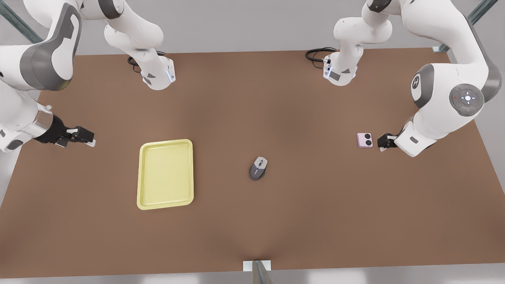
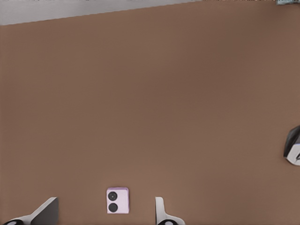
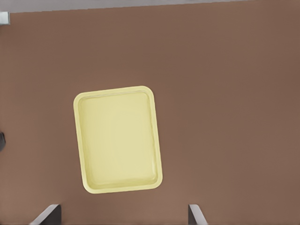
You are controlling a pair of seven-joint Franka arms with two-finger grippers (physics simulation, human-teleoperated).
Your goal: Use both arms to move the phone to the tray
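— While we look from the near edge of the table (image 1: 315, 221), we meet the grey mouse (image 1: 258, 168) first; the pale yellow tray (image 1: 165, 203) lies well apart from it, toward the front view's left.

— We agree; farther back the pink phone (image 1: 364, 140) lies flat on the table, lenses up; our left gripper (image 1: 382, 142) sits just beside it, fingers spread, nothing pinched.

— Our right gripper (image 1: 90, 139) hangs beyond the tray's far left corner; its fingers (image 3: 47, 214) stand spread too, grasping nothing; that arm waits.
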